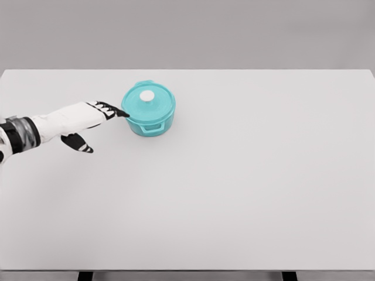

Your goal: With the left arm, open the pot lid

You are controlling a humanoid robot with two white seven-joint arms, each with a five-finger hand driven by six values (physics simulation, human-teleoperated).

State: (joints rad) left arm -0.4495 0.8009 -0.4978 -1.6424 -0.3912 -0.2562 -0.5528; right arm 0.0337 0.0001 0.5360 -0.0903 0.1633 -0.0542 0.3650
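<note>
A teal pot [149, 111] stands on the white table [234, 175], left of the middle and toward the back. Its teal lid [147, 98] is on, with a white round knob [146, 95] at the centre. My left hand [108, 114] comes in from the left edge, fingers stretched out flat toward the pot. The fingertips [124, 113] reach the pot's left side, about at the rim. The thumb [79, 143] hangs down apart from the fingers. Nothing is held.
The table's front edge runs along the bottom of the picture, with two dark legs [85, 275] below it. A plain grey wall stands behind the table.
</note>
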